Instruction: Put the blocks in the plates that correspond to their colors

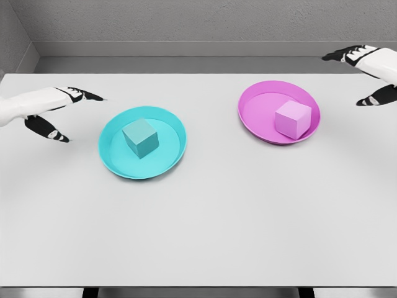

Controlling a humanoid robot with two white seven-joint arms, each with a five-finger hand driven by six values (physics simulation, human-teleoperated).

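A teal block (140, 137) rests inside the cyan plate (113, 158) left of the table's middle. A pink block (293, 119) lies inside the magenta plate (254, 118) to the right. My left hand (71, 115) hovers to the left of the cyan plate, fingers spread and empty. At the far right edge my right hand (356, 77) is raised beside the magenta plate, its fingers spread too, holding nothing.
The white table (205, 230) stretches wide in front of both plates. A grey wall runs behind its far edge.
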